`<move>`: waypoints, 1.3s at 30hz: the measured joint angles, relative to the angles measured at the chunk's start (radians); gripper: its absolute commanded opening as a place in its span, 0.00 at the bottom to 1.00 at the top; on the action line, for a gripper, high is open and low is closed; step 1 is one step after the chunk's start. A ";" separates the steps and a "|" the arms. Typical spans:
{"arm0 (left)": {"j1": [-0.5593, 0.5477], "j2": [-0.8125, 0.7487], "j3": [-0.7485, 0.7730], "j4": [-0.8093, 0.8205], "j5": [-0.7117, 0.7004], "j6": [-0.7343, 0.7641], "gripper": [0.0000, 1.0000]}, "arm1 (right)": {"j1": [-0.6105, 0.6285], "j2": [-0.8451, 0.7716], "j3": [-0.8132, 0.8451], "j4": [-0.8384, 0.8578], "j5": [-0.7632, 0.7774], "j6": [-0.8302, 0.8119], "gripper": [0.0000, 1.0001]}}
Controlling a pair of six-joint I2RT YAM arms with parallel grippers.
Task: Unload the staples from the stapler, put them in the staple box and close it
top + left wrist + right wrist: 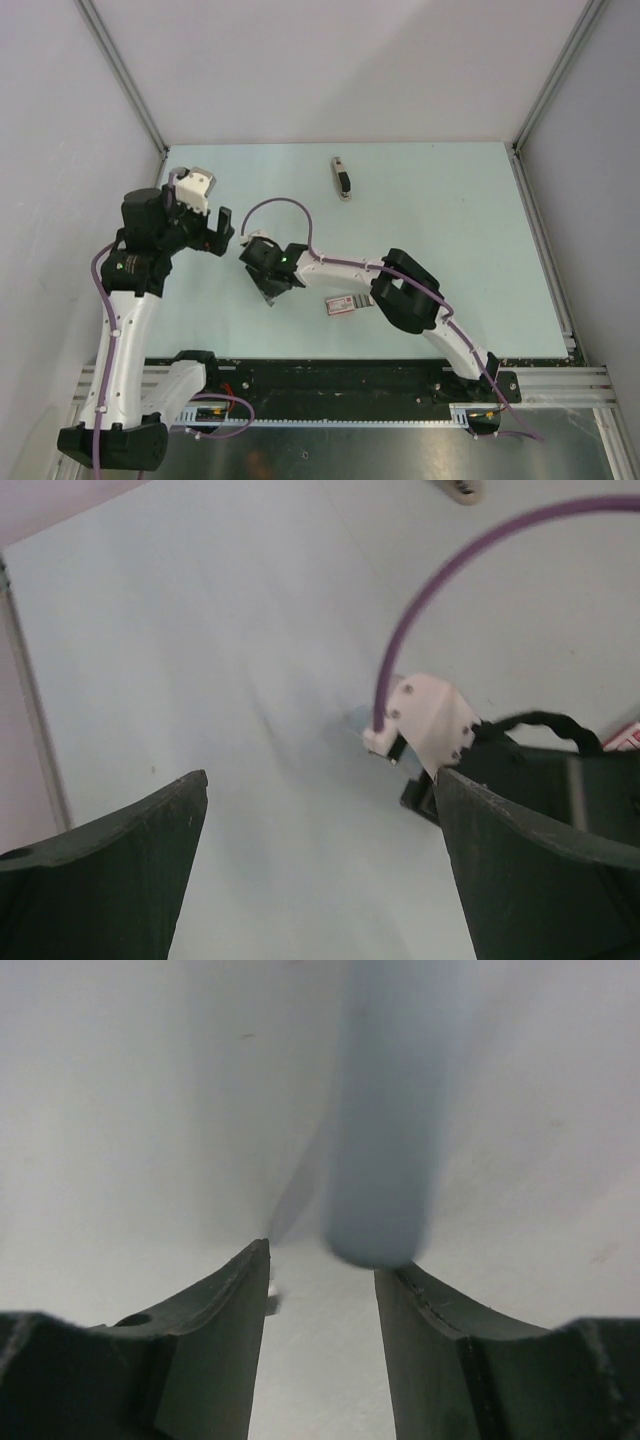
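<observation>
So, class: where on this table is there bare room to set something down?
Widest free patch: right of the stapler, out to the table edge, beyond the right arm. Also the near-left strip between left arm and pink box. Crowded: centre-left, where left gripper and right gripper sit close.

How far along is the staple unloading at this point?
Not done yet, it seems: the right gripper is still at work low over the table, a blurred silvery-grey bar just beyond it, well apart from the small black-topped stapler at the far side of the table. In hand: nothing clamped; the right jaws stand parted beside the bar, the left gripper hangs open, empty. Left: whether staples remain inside the stapler cannot be told.
</observation>
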 measured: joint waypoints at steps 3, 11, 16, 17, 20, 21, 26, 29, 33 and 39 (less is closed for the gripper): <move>0.033 0.025 0.025 0.005 -0.047 -0.033 0.99 | 0.018 -0.012 -0.026 0.039 -0.024 0.012 0.52; 0.139 0.053 0.034 0.029 -0.082 -0.090 0.99 | 0.019 -0.069 -0.122 0.121 -0.086 0.032 0.57; 0.140 0.053 0.034 0.032 -0.074 -0.092 0.99 | -0.025 -0.126 -0.146 0.123 -0.106 0.033 0.63; 0.140 0.053 0.034 0.032 -0.074 -0.092 0.99 | -0.043 -0.146 -0.146 0.124 -0.111 0.030 0.65; 0.140 0.053 0.033 0.034 -0.072 -0.091 0.99 | -0.122 -0.229 -0.142 0.134 -0.130 0.015 0.68; 0.140 0.053 0.031 0.036 -0.071 -0.091 0.99 | -0.147 -0.249 -0.135 0.134 -0.132 0.010 0.69; 0.140 0.071 0.018 0.047 -0.027 -0.090 1.00 | -0.294 -0.314 -0.055 0.154 -0.096 -0.032 0.82; 0.125 0.098 0.002 0.053 -0.003 -0.090 1.00 | -0.374 -0.311 -0.037 0.180 -0.032 -0.070 0.84; 0.076 0.146 -0.026 0.062 -0.002 -0.088 0.99 | -0.467 -0.233 0.019 0.188 0.035 -0.123 0.83; -0.031 0.229 -0.056 0.096 -0.042 -0.080 0.99 | -0.582 -0.007 0.158 0.206 0.068 -0.174 0.83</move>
